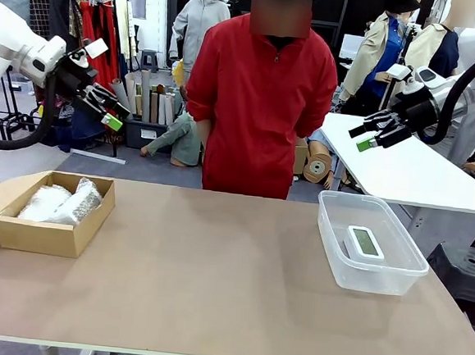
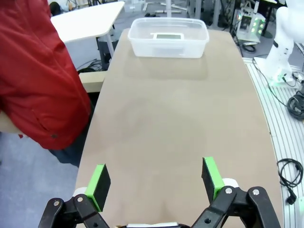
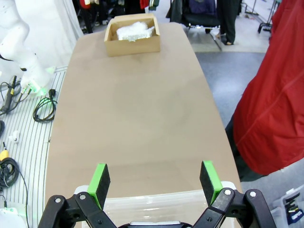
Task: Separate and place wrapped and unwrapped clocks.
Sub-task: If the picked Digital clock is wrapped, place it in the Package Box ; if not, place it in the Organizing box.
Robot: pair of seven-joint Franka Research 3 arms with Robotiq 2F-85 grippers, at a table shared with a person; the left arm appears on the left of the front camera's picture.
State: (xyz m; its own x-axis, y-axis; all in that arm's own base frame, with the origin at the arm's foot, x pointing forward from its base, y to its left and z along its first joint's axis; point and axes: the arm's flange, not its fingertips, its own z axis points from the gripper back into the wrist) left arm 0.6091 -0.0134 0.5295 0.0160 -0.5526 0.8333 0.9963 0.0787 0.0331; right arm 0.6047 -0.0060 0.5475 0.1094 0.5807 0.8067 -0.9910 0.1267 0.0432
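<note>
Two bubble-wrapped clocks (image 1: 60, 202) lie side by side in the brown cardboard box (image 1: 48, 237) at the table's left end; the wrapped clocks (image 3: 134, 31) also show far off in the right wrist view. The bare white clock (image 1: 364, 242) with a grey-green screen lies flat in the clear plastic tub (image 1: 367, 274) at the right; the same clock (image 2: 167, 36) shows in the left wrist view. My left gripper (image 1: 109, 110) hangs open high above the table's left end, its green pads (image 2: 100, 181) wide apart. My right gripper (image 1: 371, 132) hangs open high above the tub.
A person in a red top (image 1: 260, 97) stands at the far edge, middle, hands out of sight. The brown tabletop (image 1: 213, 274) between box and tub is bare. A white table (image 1: 411, 171) stands behind at the right, clothes racks at the back left.
</note>
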